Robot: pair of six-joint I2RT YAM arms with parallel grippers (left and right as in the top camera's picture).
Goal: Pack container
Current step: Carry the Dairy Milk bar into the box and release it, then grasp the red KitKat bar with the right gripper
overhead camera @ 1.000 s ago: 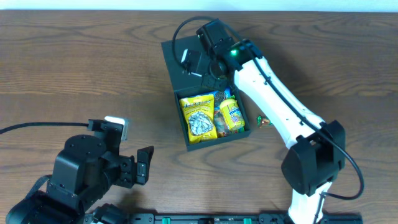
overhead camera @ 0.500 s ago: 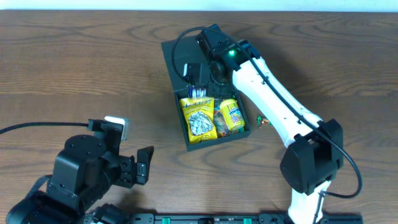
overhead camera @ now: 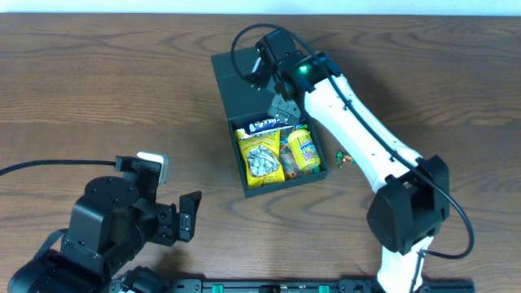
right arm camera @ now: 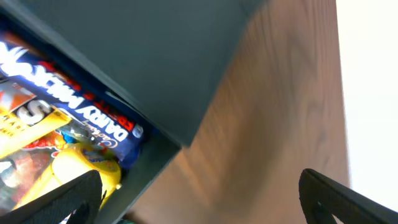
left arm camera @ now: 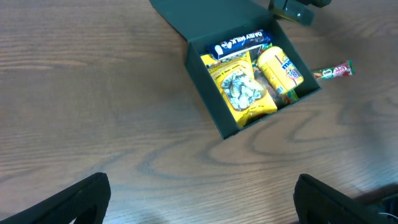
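The container [overhead camera: 232,150] is a dark box with its flap lid [overhead camera: 238,72] lying open on the table. At its far end rests a blue chocolate bar [overhead camera: 264,124], with a yellow-and-silver packet [overhead camera: 260,159] and a yellow bottle in front of it. Just behind the bar, over the hinge, my right gripper [overhead camera: 275,91] hangs open and empty. In the right wrist view the bar [right arm camera: 74,106] lies under the lid [right arm camera: 143,50]. My left gripper [left arm camera: 202,205] stands open and empty, high over the table's near left, well short of the container [left arm camera: 200,84].
A small wrapped candy [overhead camera: 342,159] lies on the wood just right of the box, and it also shows in the left wrist view as the candy [left arm camera: 333,71]. The white right arm [overhead camera: 358,130] reaches diagonally over the table's right half.
My right gripper moved in from over the lid with the blue bar, opened, and left it at the box's far end. The left arm has not moved.
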